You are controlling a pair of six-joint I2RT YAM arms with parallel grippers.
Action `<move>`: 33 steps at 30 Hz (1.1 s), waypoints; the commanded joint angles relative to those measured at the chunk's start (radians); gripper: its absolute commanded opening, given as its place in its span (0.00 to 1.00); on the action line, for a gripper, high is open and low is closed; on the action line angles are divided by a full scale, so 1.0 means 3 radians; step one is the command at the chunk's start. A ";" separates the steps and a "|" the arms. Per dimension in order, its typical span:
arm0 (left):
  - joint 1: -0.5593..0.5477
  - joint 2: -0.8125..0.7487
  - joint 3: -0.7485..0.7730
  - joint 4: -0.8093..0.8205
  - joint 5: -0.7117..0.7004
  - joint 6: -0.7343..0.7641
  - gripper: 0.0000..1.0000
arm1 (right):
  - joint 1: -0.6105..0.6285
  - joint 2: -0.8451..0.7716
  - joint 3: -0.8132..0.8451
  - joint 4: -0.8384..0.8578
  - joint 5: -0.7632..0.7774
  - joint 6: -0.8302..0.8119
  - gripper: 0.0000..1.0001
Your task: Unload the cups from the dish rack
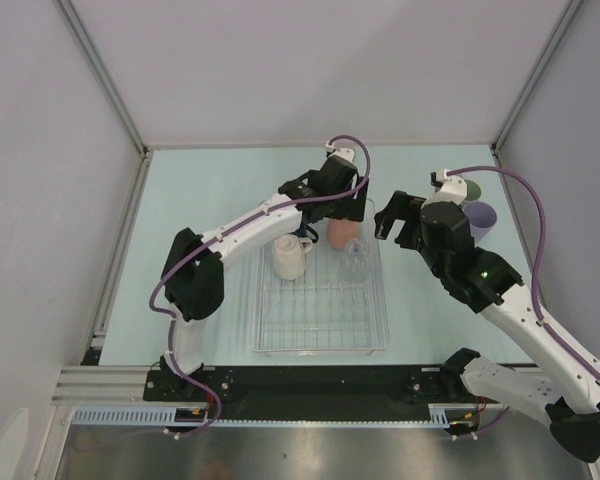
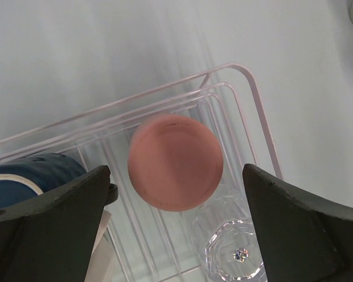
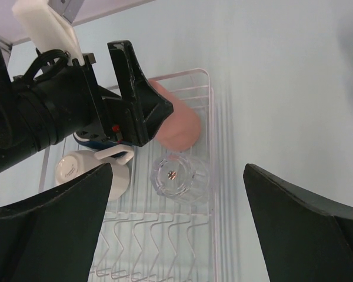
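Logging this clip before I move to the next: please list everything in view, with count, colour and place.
dish rack: one, clear plastic with wire grid, centre of the table
salmon tumbler: one, salmon-orange, far right corner of the rack
clear glass: one, transparent, in the rack just nearer than the salmon tumbler
white mug: one, cream-white, far left part of the rack
blue mug: one, dark blue, far end of the rack, beside the white mug
green tumbler: one, sage green, on the table right of the rack
lavender tumbler: one, lavender, on the table beside the green tumbler
table: one, pale blue-green
left gripper: one, black, open, above the salmon tumbler
right gripper: one, black, open, above the rack's right edge
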 commanded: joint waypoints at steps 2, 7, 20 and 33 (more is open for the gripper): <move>-0.0015 0.0169 0.0236 0.0073 0.0072 0.0031 1.00 | -0.0050 -0.0043 -0.0023 0.0044 -0.0067 -0.0023 1.00; -0.0015 0.0323 0.0400 0.0048 0.0062 0.0052 0.94 | -0.0086 -0.0099 -0.0069 0.0059 -0.0108 -0.0028 1.00; -0.0015 0.0150 0.0170 -0.0004 -0.0005 0.0087 0.00 | -0.0158 -0.0114 -0.0146 0.0131 -0.0205 0.0017 0.81; 0.0102 -0.1346 -0.0452 0.0430 0.0004 -0.0086 0.00 | -0.0219 -0.0084 0.0044 -0.0288 0.0245 0.0349 1.00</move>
